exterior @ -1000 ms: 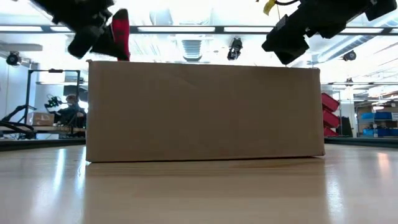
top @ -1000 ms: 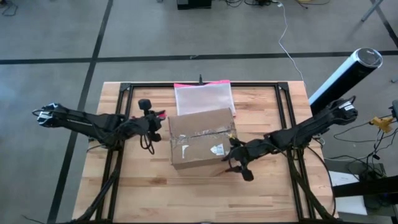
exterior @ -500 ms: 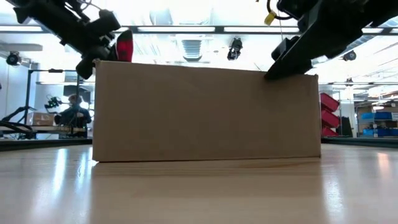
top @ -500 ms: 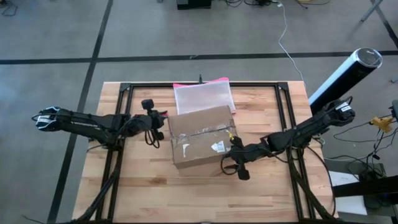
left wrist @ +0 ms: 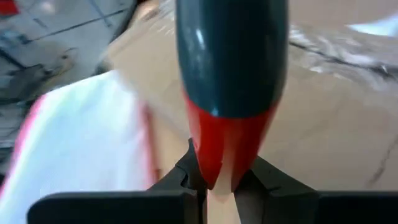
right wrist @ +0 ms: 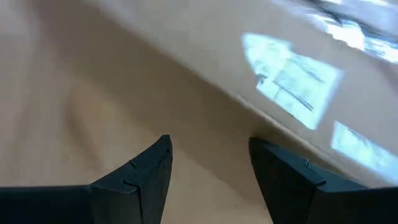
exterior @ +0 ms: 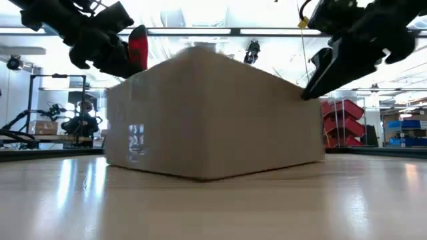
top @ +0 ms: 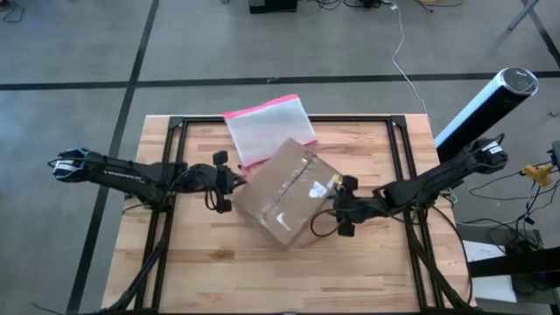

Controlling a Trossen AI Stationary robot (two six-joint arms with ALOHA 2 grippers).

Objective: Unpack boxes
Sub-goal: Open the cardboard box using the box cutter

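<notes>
The table [top: 184,271] carries one big thing, the brown box [top: 287,199], which sits near the middle of it, turned at an angle so one corner points toward the front edge. Its flaps are down and clear tape runs along the top seam, so nothing has been unpacked yet; I judge the work is at the opening stage. Behind the box lies a pink-edged clear pouch [top: 265,129], tilted, with one end running under or against the box's far corner; I cannot tell which. My left tool [top: 229,180] is at the box's left corner, just beside the pouch, closed on a dark red-tipped cutter [left wrist: 230,99] whose point aims at the cardboard, presumably so the blade can reach the tape. My right tool [top: 339,208] is against the box's right side, low at its edge near the white labels [right wrist: 292,74], its fingers [right wrist: 140,177] spread apart with nothing between them. Placed so, I judge it pushes the box from the side opposite the cutter, turning it round on the table.
</notes>
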